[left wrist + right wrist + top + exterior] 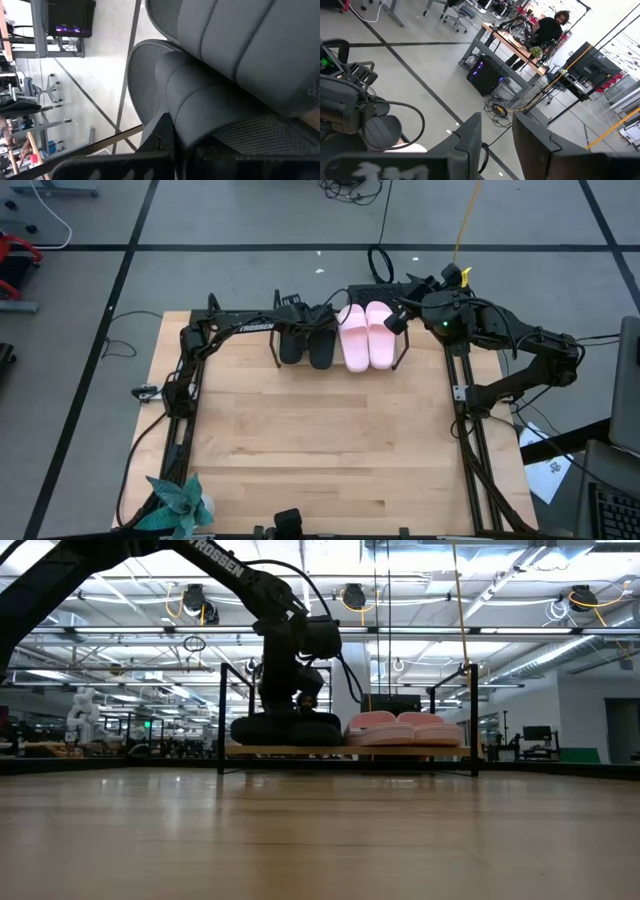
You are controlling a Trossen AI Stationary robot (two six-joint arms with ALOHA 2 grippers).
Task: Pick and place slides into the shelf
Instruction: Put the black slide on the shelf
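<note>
- A spiky green toy plant [180,502] sits at the near left corner of the wooden table [320,450]. The smooth boards between it and the rack are bare.
- The shelf [345,751] stands at the far edge of the table. It is a low rack of thin black rods with a light wood floor.
- All four slides lie side by side in the shelf. The black slides [307,345] are on the left and the pink slides [366,335] are on the right, touching each other.
- The black pair looks matte with a fine dotted grain [225,100]. The pink pair is smooth and rounded [400,727].
- The left gripper [300,310] is right over the black slides, at their far end. Its fingers are pressed together, and I cannot tell if they pinch a slide.
- The right gripper [398,316] hangs well above the level of the pink slides, not touching them. Its fingers [470,140] stand a little apart with nothing between them.
- Beyond the table lie black cables [380,265] and a yellow cord [466,225] on the grey floor.
- Far back in the room, a person [547,30] in dark clothes stands at a desk.
</note>
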